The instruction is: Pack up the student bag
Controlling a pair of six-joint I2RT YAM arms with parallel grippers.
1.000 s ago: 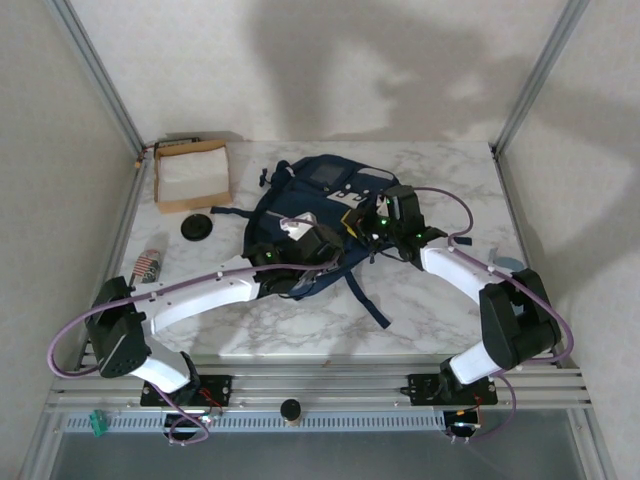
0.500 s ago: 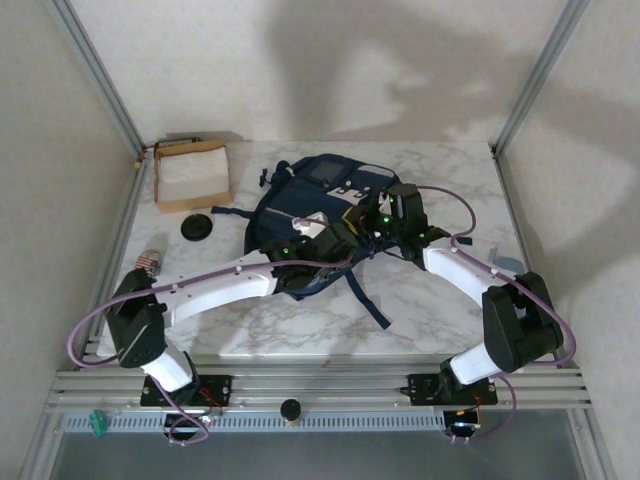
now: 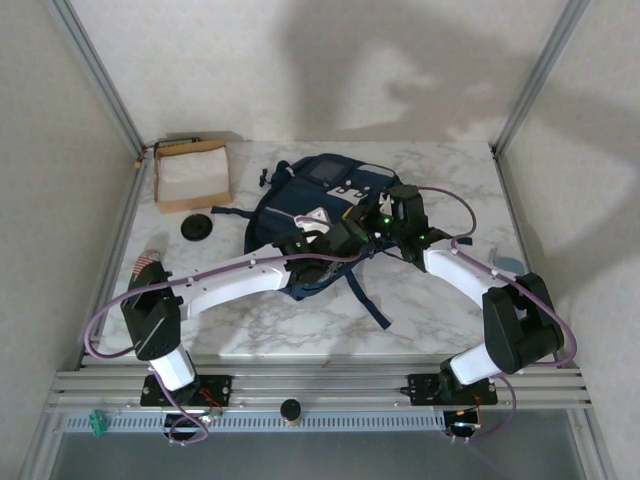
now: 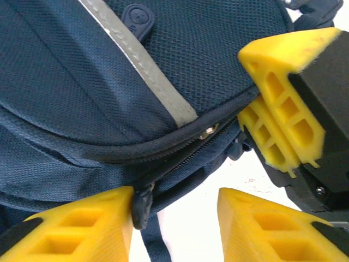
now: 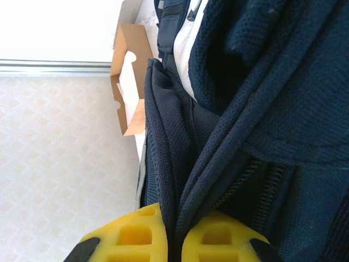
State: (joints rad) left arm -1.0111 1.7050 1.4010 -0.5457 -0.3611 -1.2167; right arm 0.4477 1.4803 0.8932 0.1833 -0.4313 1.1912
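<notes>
The student bag (image 3: pixel 305 205), navy blue with a pale stripe (image 4: pixel 139 63) over its front pocket, lies mid-table. My left gripper (image 3: pixel 338 240) hovers at its near right edge, open. In the left wrist view a dark zipper pull (image 4: pixel 142 206) rests against the left one of my fingers (image 4: pixel 76 229), with bare table across the rest of the gap of the left gripper (image 4: pixel 174 232). My right gripper (image 3: pixel 376 222) is shut on a fold of the bag's fabric (image 5: pixel 218 164), pinched between its yellow fingertips at the right gripper (image 5: pixel 175 240). Its yellow fingers (image 4: pixel 283 103) also appear close by in the left wrist view.
A shallow brown cardboard box (image 3: pixel 192 172) holding white paper stands at the back left, also visible past the bag (image 5: pixel 130 82). A black round disc (image 3: pixel 196 227) lies left of the bag. A dark strap (image 3: pixel 368 300) trails toward the near edge. Metal frame posts flank the table.
My left arm has swung right, carrying its gripper along the bag's near edge toward the right gripper. Its jaws have narrowed somewhat. The right gripper has stayed clamped in place.
</notes>
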